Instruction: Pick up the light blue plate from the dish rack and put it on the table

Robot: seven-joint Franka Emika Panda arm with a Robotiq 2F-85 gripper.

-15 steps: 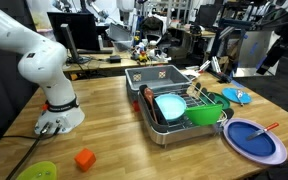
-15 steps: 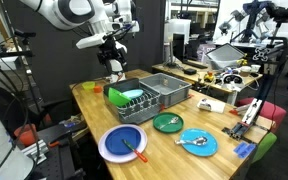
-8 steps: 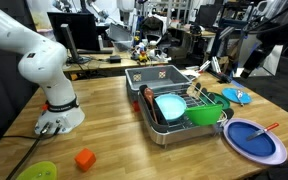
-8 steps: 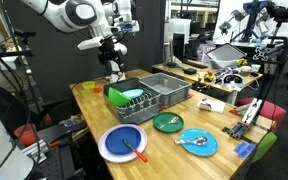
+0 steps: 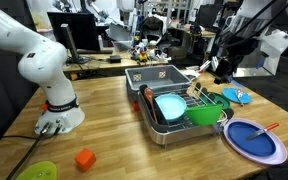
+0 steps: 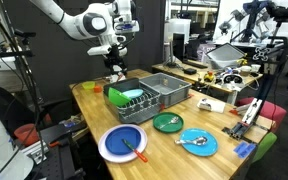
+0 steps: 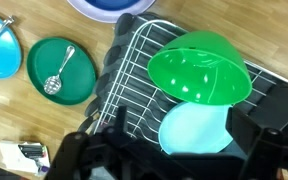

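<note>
The light blue plate [image 7: 194, 130] lies in the dish rack [image 7: 134, 70], partly under the upturned green bowl [image 7: 199, 68]. Both exterior views show the plate [image 5: 169, 105] [image 6: 135, 94] in the dark grey rack [image 5: 154, 128] [image 6: 169, 92] on the wooden table [image 5: 104, 125] [image 6: 89, 110]. My gripper [image 7: 169, 160] is open and empty, its fingers well clear of the plate. It hangs above the rack in both exterior views [image 5: 221, 72] [image 6: 116, 68], not touching anything.
A dark blue plate with a lilac rim [image 5: 254, 140] [image 6: 122, 143] holds an orange-handled utensil. A green plate with a spoon [image 7: 62, 70] [image 6: 167, 122] and a blue plate [image 6: 198, 142] lie nearby. A grey bin [image 5: 149, 75] stands behind the rack. An orange cube [image 5: 84, 158] is near the front.
The arm has swung in over the rack and the gripper has come down a little towards it. The plate and bowl have not moved.
</note>
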